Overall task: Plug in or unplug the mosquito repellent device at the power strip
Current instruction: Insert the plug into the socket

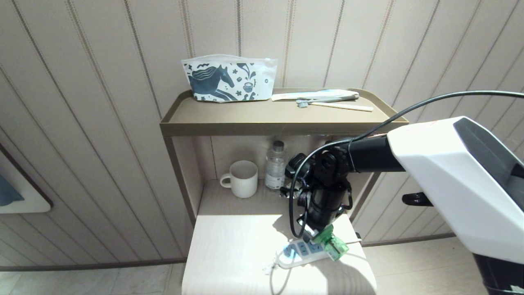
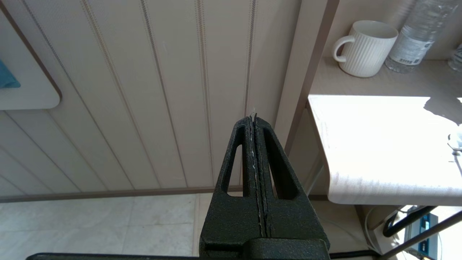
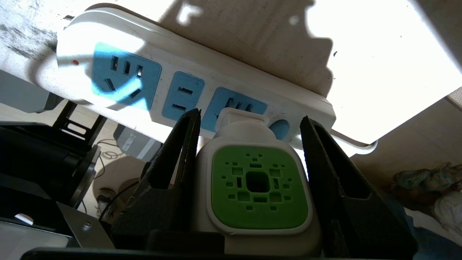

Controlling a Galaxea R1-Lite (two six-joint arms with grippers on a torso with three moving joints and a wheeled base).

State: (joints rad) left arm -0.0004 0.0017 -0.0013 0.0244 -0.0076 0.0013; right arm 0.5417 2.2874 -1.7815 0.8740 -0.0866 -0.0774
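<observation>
The mosquito repellent device (image 3: 258,184), white with a green perforated face, sits between the fingers of my right gripper (image 3: 251,115), which is shut on its sides. Its plug end rests against the third blue outlet group of the white power strip (image 3: 187,68); the prongs are hidden. In the head view the device (image 1: 333,243) hangs tilted at the right end of the power strip (image 1: 301,250), under my right gripper (image 1: 323,235), which points down. My left gripper (image 2: 252,115) is parked off the table's left side, shut and empty.
A ribbed white mug (image 1: 243,179) and a clear water bottle (image 1: 275,166) stand at the back under the brown shelf (image 1: 282,123). On the shelf lie a printed pouch (image 1: 227,78) and a toothbrush (image 1: 339,105). The strip lies near the table's front right edge.
</observation>
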